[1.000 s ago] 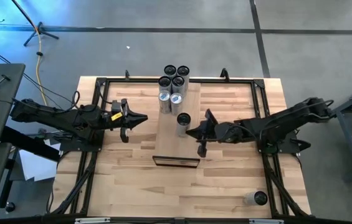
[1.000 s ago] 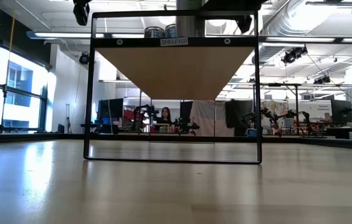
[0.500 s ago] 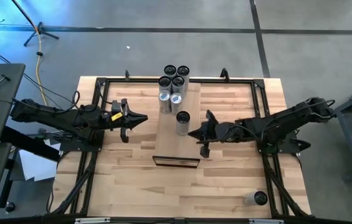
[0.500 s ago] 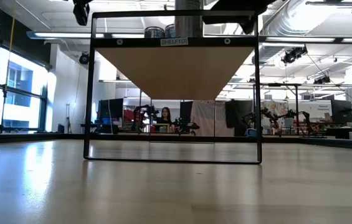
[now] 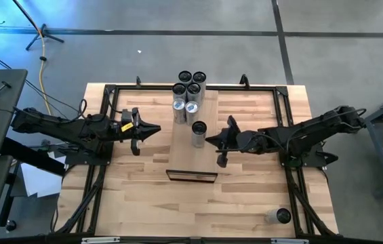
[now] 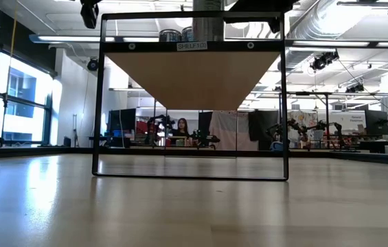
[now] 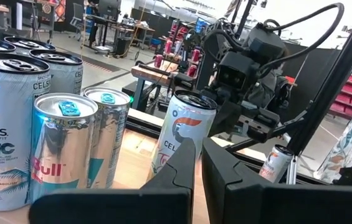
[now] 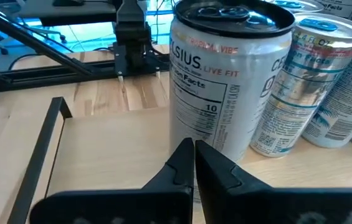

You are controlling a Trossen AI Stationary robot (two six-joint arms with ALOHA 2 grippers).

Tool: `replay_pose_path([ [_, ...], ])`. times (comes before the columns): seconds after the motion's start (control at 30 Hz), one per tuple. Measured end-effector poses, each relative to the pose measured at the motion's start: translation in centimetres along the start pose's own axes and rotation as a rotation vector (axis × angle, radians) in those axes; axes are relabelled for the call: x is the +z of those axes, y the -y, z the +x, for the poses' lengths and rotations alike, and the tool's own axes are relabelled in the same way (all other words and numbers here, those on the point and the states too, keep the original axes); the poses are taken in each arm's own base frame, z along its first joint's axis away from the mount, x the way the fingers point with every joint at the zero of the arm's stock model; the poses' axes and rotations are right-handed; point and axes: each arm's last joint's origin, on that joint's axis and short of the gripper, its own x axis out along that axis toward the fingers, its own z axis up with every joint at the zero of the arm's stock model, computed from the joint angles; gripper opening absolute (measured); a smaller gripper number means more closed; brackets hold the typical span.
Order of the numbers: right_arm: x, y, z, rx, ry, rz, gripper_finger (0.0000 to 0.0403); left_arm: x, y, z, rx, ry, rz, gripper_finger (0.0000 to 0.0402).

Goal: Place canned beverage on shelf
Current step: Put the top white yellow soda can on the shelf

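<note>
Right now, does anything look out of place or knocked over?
One can stands upright near the table's front right corner, apart from the upright cans on the shelf. Nothing looks spilled or damaged.

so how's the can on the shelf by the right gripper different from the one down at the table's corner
The nearest shelf can stands on the raised shelf, right by the shut right gripper; the corner can sits on the tabletop, far from both arms. The shelf can has six cans behind it; the corner can is alone. Both look silver with dark tops.
</note>
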Motion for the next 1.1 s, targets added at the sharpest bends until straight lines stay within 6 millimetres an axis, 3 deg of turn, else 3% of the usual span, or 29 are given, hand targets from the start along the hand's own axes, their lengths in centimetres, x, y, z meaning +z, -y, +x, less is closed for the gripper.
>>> replay_pose_path([
  [0.57, 0.9, 2.0, 1.2, 0.010, 0.053, -0.007, 0.0000, 0.0, 0.0, 0.0, 0.000, 0.001, -0.003, 0.0000],
  [1.1, 0.0, 1.3, 3.6, 0.025, 0.060, -0.003, 0.0000, 0.1, 0.0, 0.0, -0.003, 0.007, -0.006, 0.0000],
])
